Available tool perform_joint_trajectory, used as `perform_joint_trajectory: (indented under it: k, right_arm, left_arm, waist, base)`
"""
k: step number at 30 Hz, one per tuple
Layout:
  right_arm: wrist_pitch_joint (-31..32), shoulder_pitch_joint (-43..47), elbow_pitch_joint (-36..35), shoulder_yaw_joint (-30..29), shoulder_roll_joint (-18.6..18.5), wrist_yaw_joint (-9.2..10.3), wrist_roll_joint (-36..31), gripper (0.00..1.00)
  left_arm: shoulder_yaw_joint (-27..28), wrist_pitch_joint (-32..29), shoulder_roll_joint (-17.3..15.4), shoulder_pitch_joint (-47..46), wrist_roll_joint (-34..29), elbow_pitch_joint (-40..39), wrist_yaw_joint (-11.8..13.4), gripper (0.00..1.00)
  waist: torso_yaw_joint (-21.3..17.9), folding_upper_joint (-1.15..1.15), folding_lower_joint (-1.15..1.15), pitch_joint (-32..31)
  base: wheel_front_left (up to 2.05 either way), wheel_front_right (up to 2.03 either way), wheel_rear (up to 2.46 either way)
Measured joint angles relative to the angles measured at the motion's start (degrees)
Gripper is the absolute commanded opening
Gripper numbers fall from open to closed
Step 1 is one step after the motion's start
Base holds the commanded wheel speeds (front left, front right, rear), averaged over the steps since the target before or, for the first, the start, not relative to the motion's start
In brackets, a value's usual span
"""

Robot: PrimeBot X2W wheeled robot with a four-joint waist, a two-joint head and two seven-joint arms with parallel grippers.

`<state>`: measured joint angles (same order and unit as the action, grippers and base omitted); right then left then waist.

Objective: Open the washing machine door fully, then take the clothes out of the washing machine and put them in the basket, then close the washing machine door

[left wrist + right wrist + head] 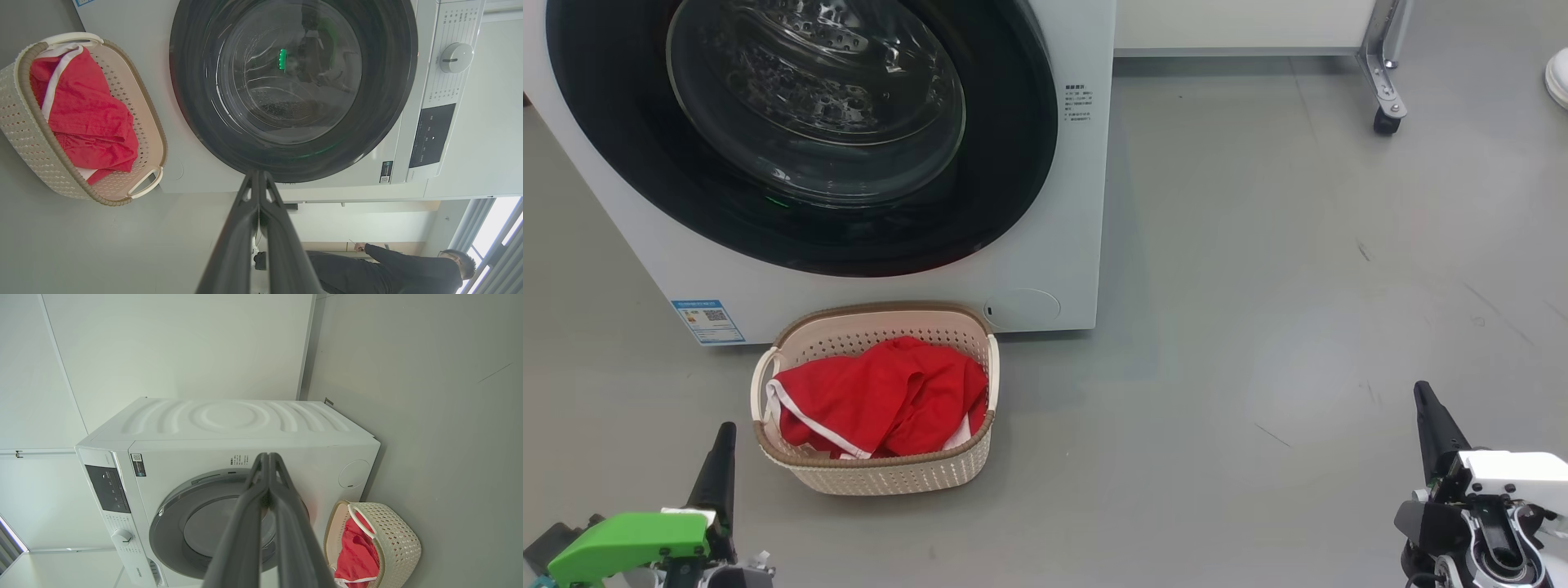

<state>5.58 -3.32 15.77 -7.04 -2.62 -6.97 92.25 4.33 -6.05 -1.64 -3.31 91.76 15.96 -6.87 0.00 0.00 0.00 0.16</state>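
- Washing machine door (800, 237) looks shut against the washing machine (1078, 204); the latch can't be seen, so it could swing out if it's only resting there.
- Left fingers (719, 474) are pressed together, empty, near the basket (882, 310): a careless sweep would tip it.
- Clothes (882, 400) sit heaped inside the basket, on the floor (1258, 327) just before the machine.
- Right fingers (1433, 425) are closed, empty, well apart.

Soft, even light is bright throughout; a window (496, 228) blows out white at the left wrist view's lower right. The washing machine door (809, 122) shows pale glare and a green glint, and wrist views bow at their edges.
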Motion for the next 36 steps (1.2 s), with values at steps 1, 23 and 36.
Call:
perform_joint_trajectory:
  k: [1,23,36]
  right_arm:
    - [0.00,0.00,0.00,0.00,0.00,0.00,0.00,0.00]
    - [0.01,-0.01,0.00,-0.03,0.01,0.00,0.00,0.00]
    - [0.01,-0.01,0.00,-0.04,0.01,0.00,0.00,0.00]
  left_arm:
    - [0.01,0.00,0.00,0.00,0.01,0.00,0.00,0.00]
    - [0.03,-0.01,0.00,0.00,0.00,-0.05,0.00,0.00]
    - [0.04,-0.01,0.00,0.00,0.01,-0.07,0.00,0.00]
  waist:
    - [0.00,0.00,0.00,0.00]
    - [0.00,0.00,0.00,0.00]
    - [0.00,0.00,0.00,0.01]
  base:
    - [0.00,0.00,0.00]
    - [0.00,0.00,0.00]
    - [0.00,0.00,0.00]
